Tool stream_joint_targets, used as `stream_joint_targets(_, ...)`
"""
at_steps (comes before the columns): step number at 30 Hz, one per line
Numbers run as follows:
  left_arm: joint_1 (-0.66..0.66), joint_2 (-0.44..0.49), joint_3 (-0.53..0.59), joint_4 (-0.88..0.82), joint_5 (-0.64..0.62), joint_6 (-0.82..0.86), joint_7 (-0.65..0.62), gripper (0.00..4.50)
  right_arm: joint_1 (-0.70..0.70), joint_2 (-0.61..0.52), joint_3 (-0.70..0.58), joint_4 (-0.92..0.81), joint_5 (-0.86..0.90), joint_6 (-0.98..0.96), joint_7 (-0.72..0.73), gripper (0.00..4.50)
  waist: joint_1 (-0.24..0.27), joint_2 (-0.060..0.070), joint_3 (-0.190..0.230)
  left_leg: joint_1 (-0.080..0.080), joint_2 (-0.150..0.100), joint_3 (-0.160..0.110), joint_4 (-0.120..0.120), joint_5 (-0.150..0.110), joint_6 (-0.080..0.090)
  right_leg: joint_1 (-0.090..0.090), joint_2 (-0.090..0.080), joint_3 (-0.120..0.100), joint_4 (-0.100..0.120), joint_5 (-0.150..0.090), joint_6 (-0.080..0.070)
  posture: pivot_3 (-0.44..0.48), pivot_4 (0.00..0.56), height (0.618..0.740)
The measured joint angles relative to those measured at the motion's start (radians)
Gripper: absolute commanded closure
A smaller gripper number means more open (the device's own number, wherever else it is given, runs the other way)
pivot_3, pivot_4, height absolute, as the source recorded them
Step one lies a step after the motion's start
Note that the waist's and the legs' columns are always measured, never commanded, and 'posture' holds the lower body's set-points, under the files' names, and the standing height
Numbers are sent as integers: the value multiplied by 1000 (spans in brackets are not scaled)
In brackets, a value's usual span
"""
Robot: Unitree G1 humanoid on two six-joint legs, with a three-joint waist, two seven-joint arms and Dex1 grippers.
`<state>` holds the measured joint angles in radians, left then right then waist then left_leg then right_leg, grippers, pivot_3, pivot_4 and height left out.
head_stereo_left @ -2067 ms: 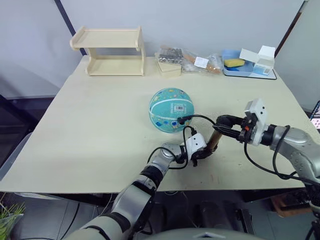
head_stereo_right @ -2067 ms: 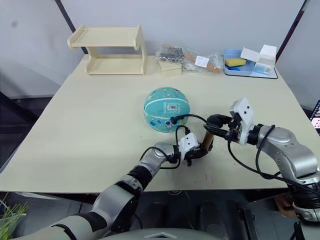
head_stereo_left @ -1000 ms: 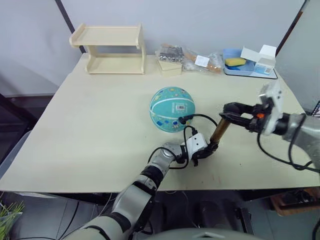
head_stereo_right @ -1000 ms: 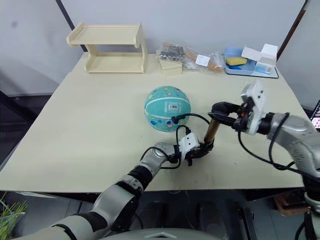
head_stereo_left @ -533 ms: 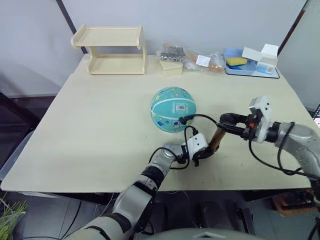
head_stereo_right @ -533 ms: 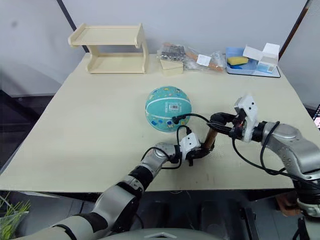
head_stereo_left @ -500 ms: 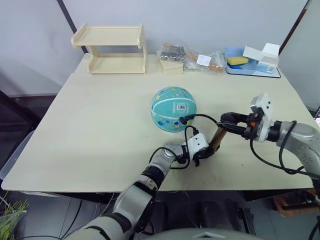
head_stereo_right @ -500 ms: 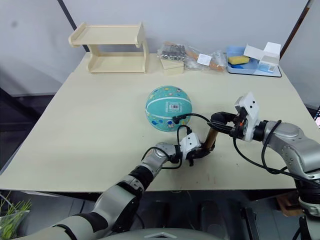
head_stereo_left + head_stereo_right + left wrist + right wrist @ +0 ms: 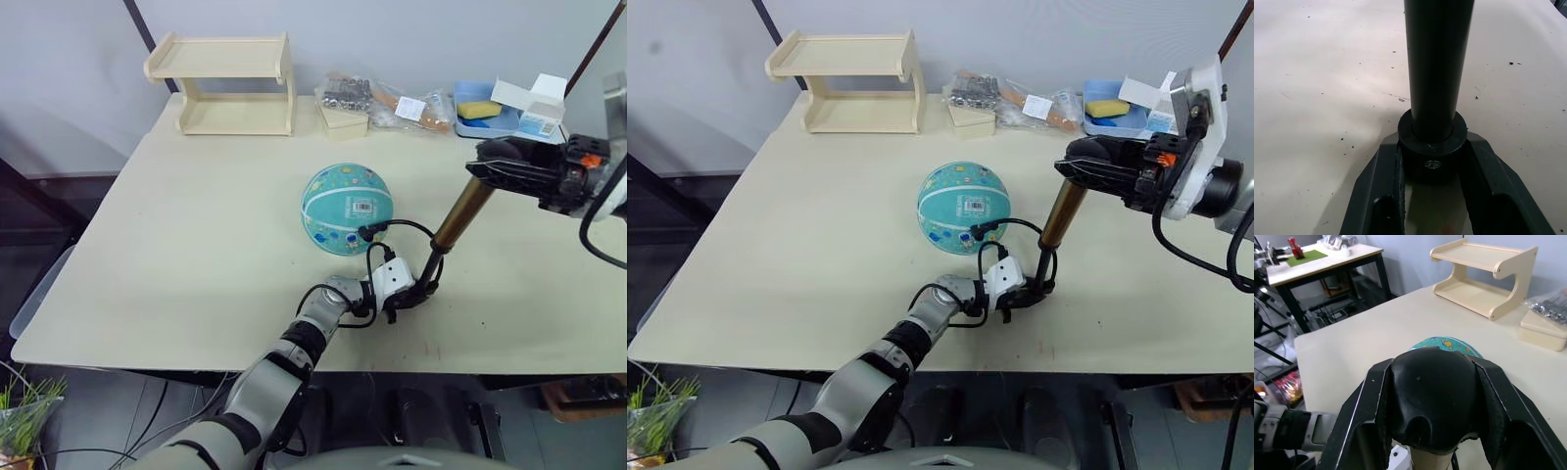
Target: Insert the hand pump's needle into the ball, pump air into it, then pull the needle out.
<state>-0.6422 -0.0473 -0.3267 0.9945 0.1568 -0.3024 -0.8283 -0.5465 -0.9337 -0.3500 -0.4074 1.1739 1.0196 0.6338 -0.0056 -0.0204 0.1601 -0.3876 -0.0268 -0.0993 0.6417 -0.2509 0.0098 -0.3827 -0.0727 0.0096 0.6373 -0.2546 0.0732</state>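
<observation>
Near the table's front edge, the left gripper (image 9: pixel 416 293) clamps the black base cap of the hand pump (image 9: pixel 446 232), pinning it to the table (image 9: pixel 196 245); the left wrist view shows both fingers (image 9: pixel 1378 196) pressed against the cap. The right gripper (image 9: pixel 1087 168) is closed around the black handle (image 9: pixel 1432 396), raised high with the rod drawn out of the gold cylinder. The ball (image 9: pixel 346 209) rests just behind the pump, barcode sticker facing the camera. The thin black hose (image 9: pixel 397 227) loops from the pump base to the ball's near side; the needle itself is too small to see, but appears seated.

Judged step: pumping, at the top of a stroke. Drive the handle straight down along the cylinder's axis. Keep the base clamped so the pump does not tip. Avoid side loads, which could tug the hose and unseat the needle.
</observation>
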Motion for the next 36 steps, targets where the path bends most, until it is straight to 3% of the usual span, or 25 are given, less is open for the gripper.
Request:
stream_joint_targets(3, 2, 3, -2, 5, 3, 0, 4, 3459, 80, 38, 24, -20, -76, -79, 22, 2846, -2, -4, -3, 3, 0, 1, 0, 0, 0, 2, 0, 0, 0, 0, 0, 0, 150, 740)
stream_joint_targets(8, 9, 19, -1, 9, 10, 5, 21, 3459, 217, 111, 180, 1, -307, -286, 93, 2846, -15, -10, -12, 9, 5, 2, -1, 0, 0, 6, 3, 0, 1, 0, 1, 0, 150, 740)
stream_joint_targets(15, 22, 25, 0, 10, 11, 15, 26, 3459, 291, 258, 355, 153, -534, -519, 140, 2846, -16, -13, -31, 13, 8, 2, -4, 0, 0, 7, 8, 0, 2, -1, 1, 0, 150, 740)
stream_joint_targets(20, 22, 31, 1, 11, 11, 23, 28, 3459, 306, 283, 405, 192, -618, -587, 167, 2846, -18, -12, -32, 20, 13, 2, -6, -1, -1, 10, 11, 1, 2, -1, 0, 0, 150, 740)
stream_joint_targets(24, 20, 28, 1, 11, 11, 24, 28, 3459, 300, 255, 372, 161, -604, -540, 170, 2846, -15, -8, -30, 20, 13, 0, -7, -3, -5, 10, 11, 0, 3, -2, -2, 0, 150, 740)
stream_joint_targets(29, 13, 13, 1, 8, 6, 13, 22, 3459, 272, 170, 281, 89, -469, -342, 154, 2846, -6, 3, -20, 12, 11, 1, -6, 0, -1, 5, 10, 1, 3, -1, 0, 0, 150, 740)
stream_joint_targets(32, 3, 2, 1, 7, 4, 9, 12, 3459, 176, 88, 176, 47, -308, -186, 118, 2846, 0, 14, -11, 6, 4, 0, -3, 0, -1, 1, 6, 2, 3, 0, -1, 0, 150, 740)
stream_joint_targets(36, -3, 0, 1, 7, 4, 5, 2, 3459, 51, -6, 57, 24, -116, -55, 73, 2846, 5, 14, -5, 4, 2, 0, -3, 0, -1, 0, 5, 1, 2, 0, -2, 0, 150, 740)
